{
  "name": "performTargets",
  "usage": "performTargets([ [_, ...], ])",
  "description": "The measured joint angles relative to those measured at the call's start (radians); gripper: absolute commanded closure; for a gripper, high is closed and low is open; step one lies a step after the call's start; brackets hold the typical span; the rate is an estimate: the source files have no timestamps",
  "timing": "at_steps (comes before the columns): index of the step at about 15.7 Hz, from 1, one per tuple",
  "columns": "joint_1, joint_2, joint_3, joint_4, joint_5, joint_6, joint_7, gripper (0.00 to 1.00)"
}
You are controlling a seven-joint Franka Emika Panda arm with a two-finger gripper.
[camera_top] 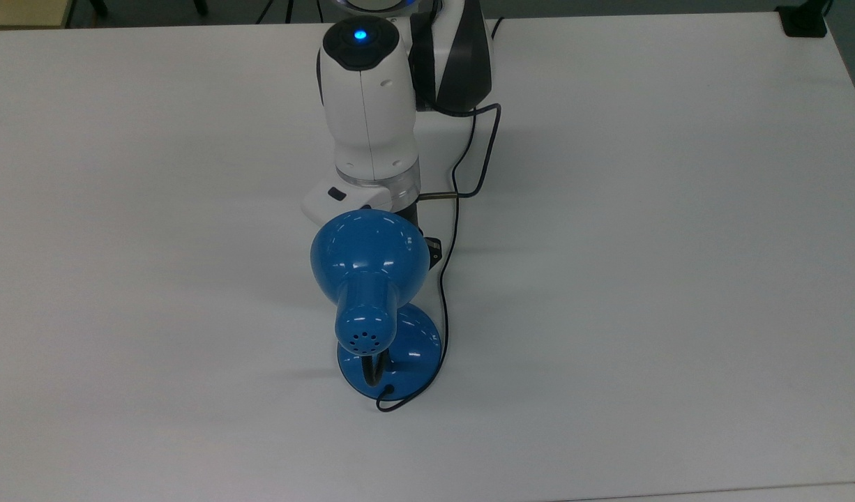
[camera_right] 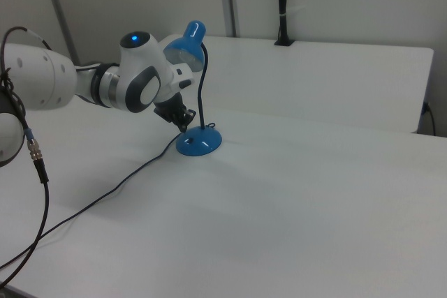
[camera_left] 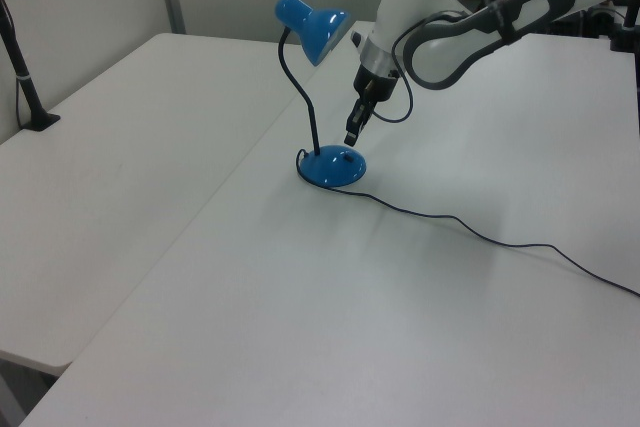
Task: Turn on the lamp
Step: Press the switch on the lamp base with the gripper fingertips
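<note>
Top view: the lamp (camera_top: 370,279) stands near the middle of the white surface (camera_top: 678,244), its shade covering the arm's (camera_top: 369,104) lower end; its cord (camera_top: 447,279) runs up past the arm.

Left view: the claw (camera_left: 351,136) points down just above the lamp's round base (camera_left: 335,166), to the left view's right of the black neck (camera_left: 300,97). It is clenched shut.

Right view: the claw (camera_right: 183,125) hangs just beside the base (camera_right: 199,142), under the shade (camera_right: 185,48).
</note>
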Motion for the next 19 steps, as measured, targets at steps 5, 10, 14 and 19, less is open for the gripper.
performTargets([
  [5, 0.004, 0.047, 0.000, 0.001, 0.000, 0.078, 0.037, 1.00],
  [10, 0.004, 0.049, 0.000, 0.009, -0.001, 0.081, 0.044, 1.00],
  [14, 0.003, 0.050, -0.001, 0.010, -0.002, 0.081, 0.045, 1.00],
  [19, 0.003, 0.057, -0.001, 0.010, -0.006, 0.081, 0.045, 1.00],
])
